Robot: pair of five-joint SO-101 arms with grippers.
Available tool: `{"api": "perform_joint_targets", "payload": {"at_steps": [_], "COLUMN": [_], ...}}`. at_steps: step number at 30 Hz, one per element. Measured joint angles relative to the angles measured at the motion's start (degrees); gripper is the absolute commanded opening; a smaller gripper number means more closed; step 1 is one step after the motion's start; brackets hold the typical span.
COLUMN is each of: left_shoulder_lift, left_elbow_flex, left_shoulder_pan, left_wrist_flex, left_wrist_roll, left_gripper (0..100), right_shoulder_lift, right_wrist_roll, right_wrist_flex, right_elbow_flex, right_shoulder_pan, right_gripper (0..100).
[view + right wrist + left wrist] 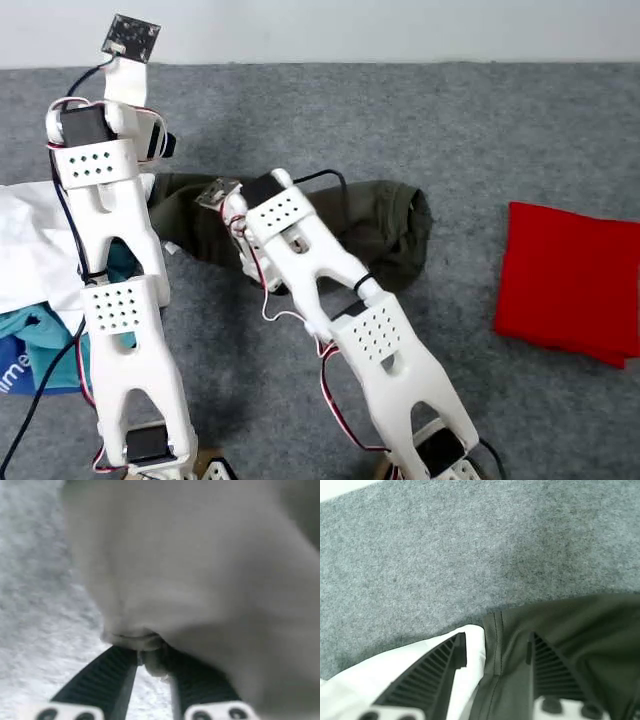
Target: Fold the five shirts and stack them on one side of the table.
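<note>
A dark olive shirt (385, 225) lies crumpled at the table's middle. My right gripper (228, 215) sits at the middle of its front edge, shut on a bunched fold of the cloth (150, 645) that drapes over the fingers (107, 680). At the shirt's left end my left gripper (160, 160) is open, its fingers (440, 667) straddling the olive hem (495, 640), with white cloth (395, 675) under one finger. A folded red shirt (570, 280) rests at the right. A white shirt (30, 240), a teal one (40, 330) and a blue one (15, 370) are heaped at the left edge.
Grey felt (470, 130) covers the table, with open room at the back and between the olive and red shirts. The table's far edge meets a pale wall (400, 30). Both arm bases stand at the front edge.
</note>
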Motion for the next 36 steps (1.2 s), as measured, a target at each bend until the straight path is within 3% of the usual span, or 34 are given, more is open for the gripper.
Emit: {"api": "perform_joint_targets", "payload": {"at_steps": [7,16,28,36], "left_shoulder_lift": [-2.0,-13.5,-38.2,-50.0], "left_elbow_flex": [0.0,3.3,35.5,58.1], "left_shoulder_pan": [0.0,0.0,1.2,4.3], "left_wrist_flex": [0.0,0.0,0.0,0.0], "left_wrist_roll": [0.0,0.0,-0.1,-6.4], "left_gripper": [20,20,21,21], "right_shoulder_lift": [-4.0,-27.6,-67.6,-78.8], "right_wrist_roll": [2.7,5.3,11.2,15.7], "right_wrist_flex": [0.0,0.0,0.0,0.0], "right_elbow_flex": [3.0,26.5,50.2,51.6], "right_shoulder_pan": [2.5,9.2,20.8,35.9], "right_gripper": [1.0,1.0,1.0,1.0]}}
